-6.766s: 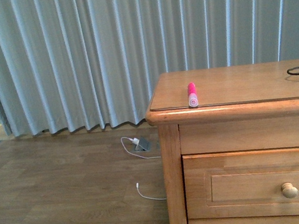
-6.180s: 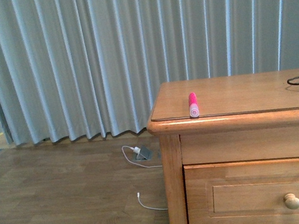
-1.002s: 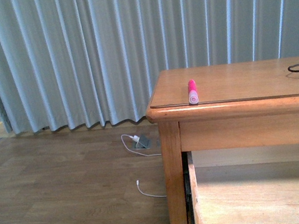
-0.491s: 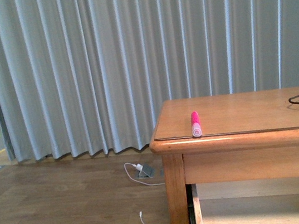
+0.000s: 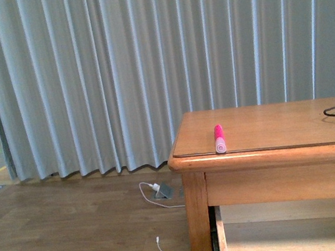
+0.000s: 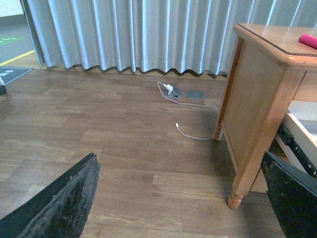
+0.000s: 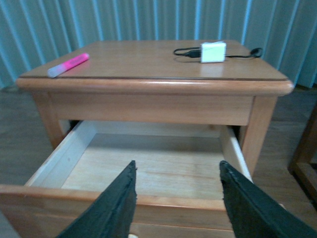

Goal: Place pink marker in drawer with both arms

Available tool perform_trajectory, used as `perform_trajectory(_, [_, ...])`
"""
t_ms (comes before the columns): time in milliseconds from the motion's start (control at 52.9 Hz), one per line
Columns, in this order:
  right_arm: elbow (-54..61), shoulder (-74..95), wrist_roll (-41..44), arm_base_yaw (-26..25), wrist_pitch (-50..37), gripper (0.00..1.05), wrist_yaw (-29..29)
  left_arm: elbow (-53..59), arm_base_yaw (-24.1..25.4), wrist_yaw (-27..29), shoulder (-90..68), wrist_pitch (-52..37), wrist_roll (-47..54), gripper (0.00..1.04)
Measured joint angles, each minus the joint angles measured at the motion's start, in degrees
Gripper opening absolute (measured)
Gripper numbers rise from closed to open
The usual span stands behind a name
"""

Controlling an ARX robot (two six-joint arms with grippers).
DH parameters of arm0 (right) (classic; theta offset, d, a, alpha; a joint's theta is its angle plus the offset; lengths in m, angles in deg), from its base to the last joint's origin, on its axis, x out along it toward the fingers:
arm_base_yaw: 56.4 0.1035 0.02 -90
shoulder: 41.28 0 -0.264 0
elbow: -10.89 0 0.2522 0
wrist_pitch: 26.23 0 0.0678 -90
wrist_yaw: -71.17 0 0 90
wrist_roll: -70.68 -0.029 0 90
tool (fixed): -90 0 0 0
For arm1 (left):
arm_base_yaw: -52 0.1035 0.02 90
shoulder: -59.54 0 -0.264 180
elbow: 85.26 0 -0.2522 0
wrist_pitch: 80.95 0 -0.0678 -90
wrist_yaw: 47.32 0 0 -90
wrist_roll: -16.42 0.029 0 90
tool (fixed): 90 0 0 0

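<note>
The pink marker point(image 5: 219, 138) lies on the dresser top near its front left edge, pale cap end toward me; it also shows in the right wrist view point(image 7: 68, 65) and at the edge of the left wrist view point(image 6: 308, 40). The drawer point(image 7: 64, 158) stands pulled open with a pale wood inside that holds nothing; part of it shows in the front view point(image 5: 261, 247). My right gripper point(image 7: 178, 171) is open, just in front of the drawer's front panel. My left gripper point(image 6: 181, 163) is open, wide over the floor left of the dresser. Neither arm shows in the front view.
A wooden dresser point(image 5: 269, 132) stands before grey curtains point(image 5: 115, 70). A white box with a black cable point(image 7: 213, 52) lies on its top at the right. A white charger cable point(image 5: 159, 193) lies on the wood floor by the dresser's left leg.
The drawer was shut with its knob showing; now it stands open. The front view has risen, so the dresser sits lower in frame. The marker has not moved.
</note>
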Motion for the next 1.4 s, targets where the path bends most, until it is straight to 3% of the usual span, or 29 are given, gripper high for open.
perform_trajectory(246, [1.51, -1.31, 0.42, 0.48, -0.31, 0.01, 0.63, 0.00, 0.00, -0.04, 0.00, 0.00, 0.00, 0.99])
perform_trajectory(548, [1.70, -1.62, 0.57, 0.50, -0.31, 0.57, 0.63, 0.00, 0.00, -0.04, 0.00, 0.00, 0.00, 0.99])
perform_trajectory(624, [1.70, -1.62, 0.57, 0.50, -0.31, 0.77, 0.63, 0.00, 0.00, -0.04, 0.00, 0.00, 0.00, 0.99])
perform_trajectory(756, [1.70, -1.62, 0.50, 0.50, -0.31, 0.98, 0.63, 0.00, 0.00, -0.04, 0.00, 0.00, 0.00, 0.99])
perform_trajectory(945, [1.70, -1.62, 0.55, 0.50, -0.31, 0.96, 0.63, 0.00, 0.00, 0.02, 0.00, 0.00, -0.02, 0.99])
perform_trajectory(1040, [1.70, -1.62, 0.55, 0.50, -0.31, 0.96, 0.66, -0.24, -4.87, 13.86, -3.06, 0.55, -7.41, 0.99])
perform_trajectory(1096, [1.70, -1.62, 0.55, 0.50, -0.31, 0.96, 0.63, -1.38, -7.15, 16.20, -6.71, 0.33, -9.14, 0.99])
perform_trajectory(1229, [1.70, -1.62, 0.55, 0.52, -0.31, 0.96, 0.63, -8.81, -9.77, 12.90, -20.79, -5.84, -9.42, 0.99])
perform_trajectory(1399, [1.70, -1.62, 0.55, 0.52, -0.31, 0.96, 0.63, -23.21, -14.43, 6.91, -45.31, -17.25, -1.77, 0.99])
